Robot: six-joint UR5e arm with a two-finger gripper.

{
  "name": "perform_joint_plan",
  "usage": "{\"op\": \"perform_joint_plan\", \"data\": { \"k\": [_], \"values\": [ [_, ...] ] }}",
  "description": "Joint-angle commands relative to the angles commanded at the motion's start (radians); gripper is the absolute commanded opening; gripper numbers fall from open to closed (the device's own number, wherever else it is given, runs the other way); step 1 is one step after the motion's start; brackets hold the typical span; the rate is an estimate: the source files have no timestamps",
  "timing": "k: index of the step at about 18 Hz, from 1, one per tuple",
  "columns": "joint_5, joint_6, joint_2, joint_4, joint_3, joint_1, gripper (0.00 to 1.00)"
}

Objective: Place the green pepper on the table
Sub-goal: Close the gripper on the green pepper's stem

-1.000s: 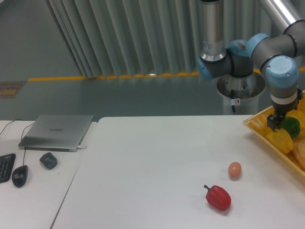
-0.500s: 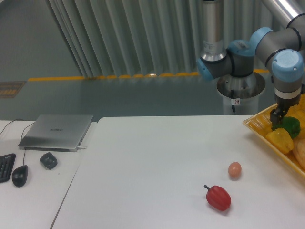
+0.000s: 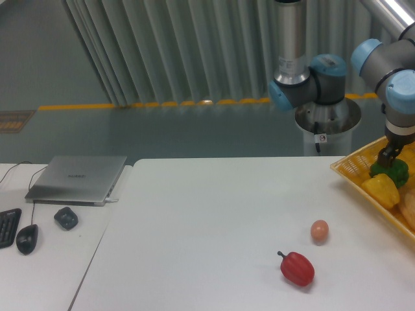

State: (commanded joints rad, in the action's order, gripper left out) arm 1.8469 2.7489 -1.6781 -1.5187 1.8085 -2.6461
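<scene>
Camera view: the green pepper (image 3: 393, 171) is seen in the yellow basket (image 3: 347, 170) at the right edge of the table (image 3: 207, 227), beside a yellow pepper (image 3: 381, 190). The gripper (image 3: 386, 157) is positioned directly over it; the finger spacing cannot be told.

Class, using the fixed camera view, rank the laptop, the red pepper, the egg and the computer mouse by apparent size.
1. Laptop
2. Red pepper
3. Computer mouse
4. Egg
The mouse and the egg look close, so their order is unsure.
</scene>
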Motion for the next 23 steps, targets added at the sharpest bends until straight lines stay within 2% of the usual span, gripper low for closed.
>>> {"op": "perform_joint_plan", "data": {
  "k": [7,10,23],
  "values": [
    [-0.008,-0.005,-0.017,0.012,0.000,-0.002,1.00],
    [-0.012,-0.011,-0.041,0.029,0.000,-0.003,1.00],
    [-0.034,-0.063,-0.045,0.031,0.000,0.006,1.00]
  ]
}}
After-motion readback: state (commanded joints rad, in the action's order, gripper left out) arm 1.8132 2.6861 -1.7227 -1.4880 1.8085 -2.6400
